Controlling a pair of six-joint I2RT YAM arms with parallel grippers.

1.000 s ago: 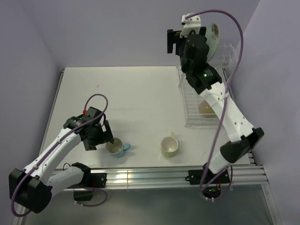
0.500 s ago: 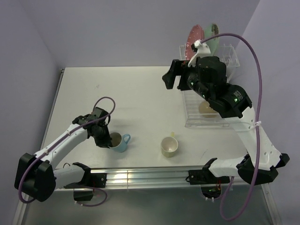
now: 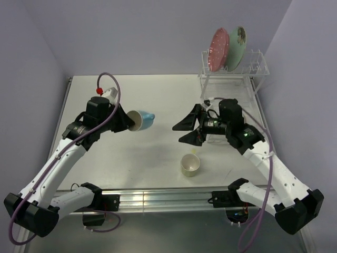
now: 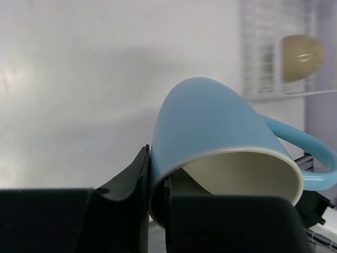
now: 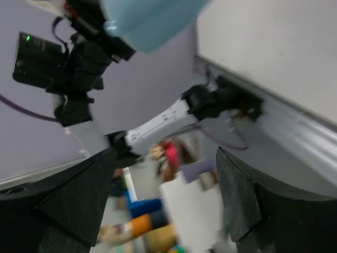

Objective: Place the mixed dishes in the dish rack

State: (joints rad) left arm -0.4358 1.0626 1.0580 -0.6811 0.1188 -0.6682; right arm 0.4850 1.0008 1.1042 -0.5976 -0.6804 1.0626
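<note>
My left gripper is shut on the rim of the blue mug, one finger inside the cream interior and one outside. The mug hangs tipped on its side above the table. My right gripper stands open and empty, pointing left over the table middle; its view shows the blue mug above. The pale yellow-green mug stands upright near the front edge. The pink dotted plate and mint-green plate stand in the dish rack. The cream bowl lies in the rack's basket.
The rack's lower basket sits at the table's right side, largely covered by my right arm in the top view. Purple walls close the table's left, back and right. An aluminium rail runs along the near edge.
My left gripper closed on the blue mug's rim and lifted it up and toward the table middle. My right arm swung down from the rack to well above the table, pointing left.
</note>
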